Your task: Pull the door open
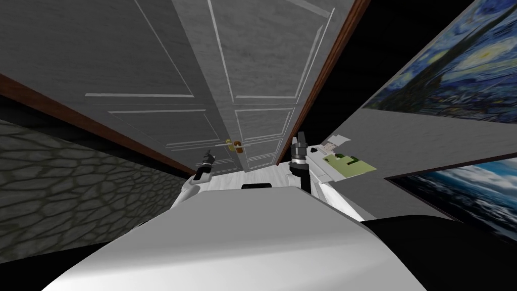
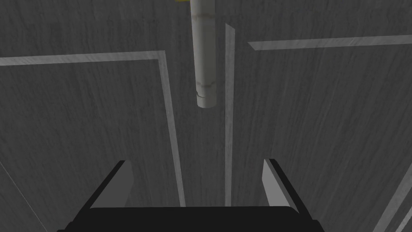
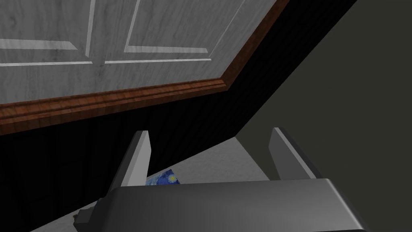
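The papers [image 1: 348,164] on the white side table are too small to read. The left gripper [image 2: 197,161] faces the grey panelled door [image 2: 100,129], fingers wide apart and empty (the pale handle [image 2: 205,60] lies just ahead, untouched). The right gripper [image 3: 210,131], also spread and empty, points past the brown door frame [image 3: 120,98].

the head camera looks steeply down and forward, rolled, at the grey door [image 1: 252,76] close ahead. the left wrist camera faces that door very near, by its handle [image 2: 205,60]. the right wrist camera shares the door, with its brown frame [image 3: 120,96].
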